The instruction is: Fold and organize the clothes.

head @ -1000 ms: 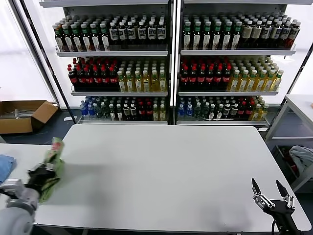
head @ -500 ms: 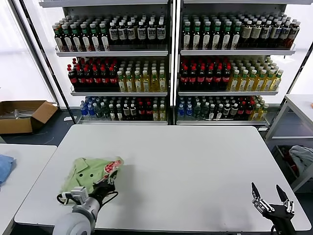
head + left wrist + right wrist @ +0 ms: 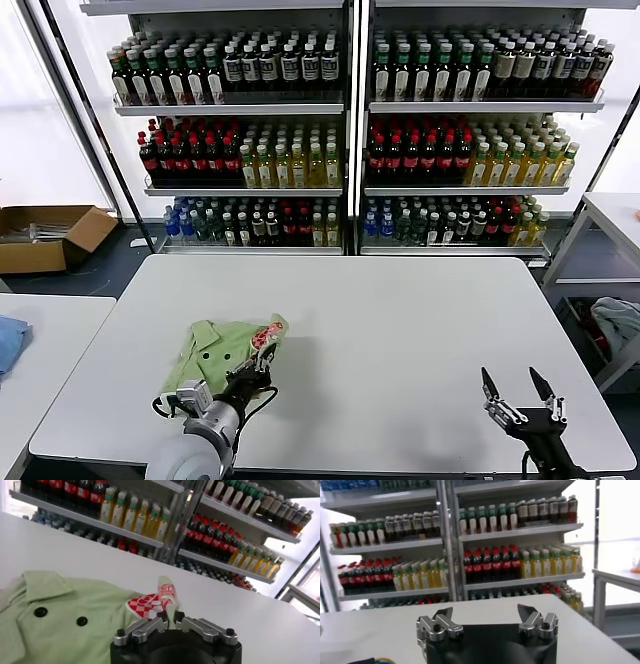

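A light green shirt (image 3: 218,352) lies crumpled on the left part of the white table (image 3: 400,330), collar and dark buttons up, with a red-and-white checkered patch (image 3: 266,336) at its right end. My left gripper (image 3: 256,366) is shut on the shirt by that patch; in the left wrist view the shirt (image 3: 65,625) spreads behind the gripper (image 3: 169,617), whose jaws pinch the cloth under the checkered print (image 3: 152,601). My right gripper (image 3: 519,393) is open and empty above the table's front right part, also shown in the right wrist view (image 3: 485,615).
Shelves of bottles (image 3: 345,140) stand behind the table. A second table (image 3: 40,345) with a blue cloth (image 3: 8,340) is at the left, and a cardboard box (image 3: 45,235) lies on the floor. Another table (image 3: 615,215) is at the far right.
My left gripper has carried the shirt from the side table onto the main table and drawn it rightward. My right gripper has shifted left.
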{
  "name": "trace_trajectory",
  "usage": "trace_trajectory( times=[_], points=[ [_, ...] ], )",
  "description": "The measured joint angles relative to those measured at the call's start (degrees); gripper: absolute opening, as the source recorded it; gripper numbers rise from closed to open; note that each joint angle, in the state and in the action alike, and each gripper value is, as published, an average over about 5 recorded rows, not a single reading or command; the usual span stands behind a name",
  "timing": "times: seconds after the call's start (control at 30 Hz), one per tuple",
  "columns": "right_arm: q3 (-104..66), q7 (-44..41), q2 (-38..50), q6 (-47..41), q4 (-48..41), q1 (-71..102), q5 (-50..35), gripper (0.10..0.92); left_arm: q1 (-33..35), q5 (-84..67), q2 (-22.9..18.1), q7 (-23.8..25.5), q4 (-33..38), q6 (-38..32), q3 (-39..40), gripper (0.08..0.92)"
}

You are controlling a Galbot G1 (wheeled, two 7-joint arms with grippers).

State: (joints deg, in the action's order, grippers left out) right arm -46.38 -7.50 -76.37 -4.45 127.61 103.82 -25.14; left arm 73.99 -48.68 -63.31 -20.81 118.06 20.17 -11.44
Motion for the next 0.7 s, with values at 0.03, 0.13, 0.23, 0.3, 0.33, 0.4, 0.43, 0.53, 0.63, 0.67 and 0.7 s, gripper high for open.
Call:
trace_trajectory(
  times=[0.03, 0.13, 0.23, 0.3, 0.33, 0.4, 0.43, 0.53, 0.63, 0.67, 0.7],
  points=[
    [1.0, 0.1, 0.2, -0.4, 0.0, -0.4, 0.4, 0.823, 0.0, -0.3, 0.0, -0.1, 0.2, 0.0, 0.0, 0.229],
    [4.4, 0.8, 1.2, -2.0, -0.3, -2.0, 1.3, 0.823, 0.3, -1.1, 0.1, 0.5, 1.3, 0.3, -0.6, 0.315],
    [8.7, 1.7, 2.9, -3.7, -1.0, -4.7, 1.6, 0.823, 0.9, -2.0, 0.1, 1.7, 3.0, 0.7, -2.2, 0.402],
    [11.9, 2.5, 4.2, -5.0, -1.7, -6.9, 1.4, 0.823, 1.5, -2.8, 0.1, 2.5, 4.3, 0.9, -3.6, 0.454],
    [13.7, 3.0, 4.7, -5.6, -2.1, -8.2, 1.2, 0.823, 1.8, -3.1, 0.1, 2.9, 5.0, 0.9, -4.5, 0.488],
    [17.4, 4.2, 5.6, -6.9, -3.1, -11.2, 0.6, 0.823, 2.5, -3.7, 0.4, 3.5, 6.4, 1.0, -6.4, 0.54],
    [19.4, 4.8, 5.9, -7.6, -3.8, -12.8, 0.2, 0.823, 2.8, -4.0, 0.5, 3.8, 7.0, 1.0, -7.4, 0.575],
    [26.0, 6.9, 6.4, -9.6, -6.3, -18.1, -1.3, 0.823, 3.8, -4.2, 1.0, 4.5, 8.1, 1.2, -10.7, 0.662],
    [33.0, 9.2, 6.5, -11.3, -9.6, -23.7, -3.0, 0.823, 4.6, -3.6, 1.1, 5.2, 8.6, 1.7, -14.0, 0.746],
    [35.3, 9.8, 6.5, -11.7, -10.9, -25.5, -3.5, 0.823, 4.8, -3.3, 1.0, 5.3, 8.7, 1.8, -15.0, 0.769],
    [37.5, 10.4, 6.5, -12.1, -12.1, -27.4, -4.0, 0.823, 5.0, -2.9, 0.9, 5.5, 8.9, 2.0, -16.0, 0.786]
  ],
)
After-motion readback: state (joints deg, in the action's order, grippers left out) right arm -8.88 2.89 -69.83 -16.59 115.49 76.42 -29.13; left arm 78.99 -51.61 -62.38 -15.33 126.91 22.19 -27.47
